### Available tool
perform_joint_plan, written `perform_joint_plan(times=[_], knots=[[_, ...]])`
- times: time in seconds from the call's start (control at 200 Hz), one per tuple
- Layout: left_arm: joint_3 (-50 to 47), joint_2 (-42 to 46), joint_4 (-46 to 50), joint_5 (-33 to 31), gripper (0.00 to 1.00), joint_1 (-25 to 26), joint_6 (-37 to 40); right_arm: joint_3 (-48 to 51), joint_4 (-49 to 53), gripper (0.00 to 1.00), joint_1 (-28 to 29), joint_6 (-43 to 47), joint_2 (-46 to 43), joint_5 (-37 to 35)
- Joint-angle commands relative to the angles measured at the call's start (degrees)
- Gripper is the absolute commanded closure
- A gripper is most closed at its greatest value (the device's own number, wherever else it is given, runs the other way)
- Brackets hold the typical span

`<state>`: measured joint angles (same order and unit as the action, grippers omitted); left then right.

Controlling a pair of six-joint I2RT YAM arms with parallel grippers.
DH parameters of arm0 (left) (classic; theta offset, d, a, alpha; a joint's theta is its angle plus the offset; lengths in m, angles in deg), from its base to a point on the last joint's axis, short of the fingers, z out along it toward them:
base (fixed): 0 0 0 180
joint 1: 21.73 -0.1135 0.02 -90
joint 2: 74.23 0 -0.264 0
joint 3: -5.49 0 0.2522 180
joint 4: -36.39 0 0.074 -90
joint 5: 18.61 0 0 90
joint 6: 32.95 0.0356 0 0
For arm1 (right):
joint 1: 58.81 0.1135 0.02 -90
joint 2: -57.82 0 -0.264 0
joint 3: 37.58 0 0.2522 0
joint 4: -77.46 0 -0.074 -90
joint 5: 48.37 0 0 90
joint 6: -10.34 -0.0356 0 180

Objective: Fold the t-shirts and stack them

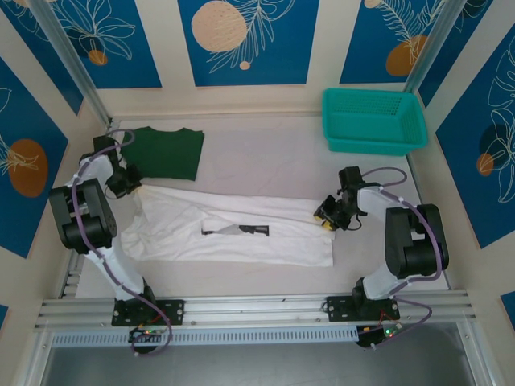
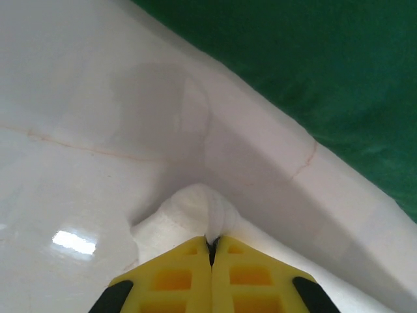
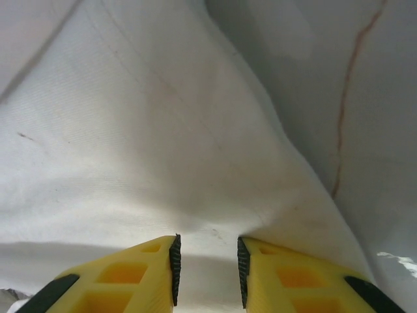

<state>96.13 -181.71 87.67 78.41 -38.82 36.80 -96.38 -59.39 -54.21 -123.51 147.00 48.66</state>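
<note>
Pale desk (image 1: 265, 161), blue-patterned walls (image 1: 249, 40). Left jaws are closed on the white t-shirt (image 1: 185, 229) at its 9 o'clock edge; right jaws are open over its cloth at 3 o'clock. Once both hands grip it, lift both ends evenly and taut. Count: one white t-shirt mid-desk, one dark green t-shirt (image 1: 169, 151) at 10 o'clock, one teal basket (image 1: 378, 143) at 2 o'clock.

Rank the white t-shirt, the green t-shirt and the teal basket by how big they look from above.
1. white t-shirt, spread out, clearly largest
2. teal mesh basket
3. dark green t-shirt, folded, somewhat smaller than the basket
</note>
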Motion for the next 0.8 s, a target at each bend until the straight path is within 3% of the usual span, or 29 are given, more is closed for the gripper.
perform_joint_plan(times=[0.0,0.05,0.12,0.245,0.37,0.515,0.63,0.795], knots=[[4.4,-2.6,0.7,-2.6,0.92,-1.2,-1.1,1.6,0.8,0.65,-1.4,-2.2,-1.7,0.2],[5.6,-3.0,1.6,-2.6,0.83,-1.2,-1.4,1.7,0.9,0.64,-1.9,-2.4,-2.7,0.3],[7.1,-2.4,3.2,-4.3,0.63,-1.1,-2.5,1.4,1.1,0.62,-1.9,-2.5,-4.8,0.2],[8.9,1.2,5.8,-6.0,0.44,-1.0,-5.3,1.0,0.9,0.58,-1.6,-3.6,-9.7,-1.7],[6.3,7.4,5.4,-2.1,0.48,1.5,-8.9,-0.5,0.4,0.58,-0.8,-3.0,-10.7,-2.8],[0.7,12.2,4.5,2.3,0.62,10.0,-8.7,-4.2,0.7,0.63,1.5,-0.6,-4.5,-1.3],[-7.4,13.6,0.7,5.4,0.64,15.2,-9.8,-6.5,0.7,0.65,2.2,-0.9,0.9,-1.8],[-18.9,13.4,-1.7,3.9,0.65,16.4,-9.4,-12.2,5.2,0.65,2.6,-2.6,8.6,-5.3]])
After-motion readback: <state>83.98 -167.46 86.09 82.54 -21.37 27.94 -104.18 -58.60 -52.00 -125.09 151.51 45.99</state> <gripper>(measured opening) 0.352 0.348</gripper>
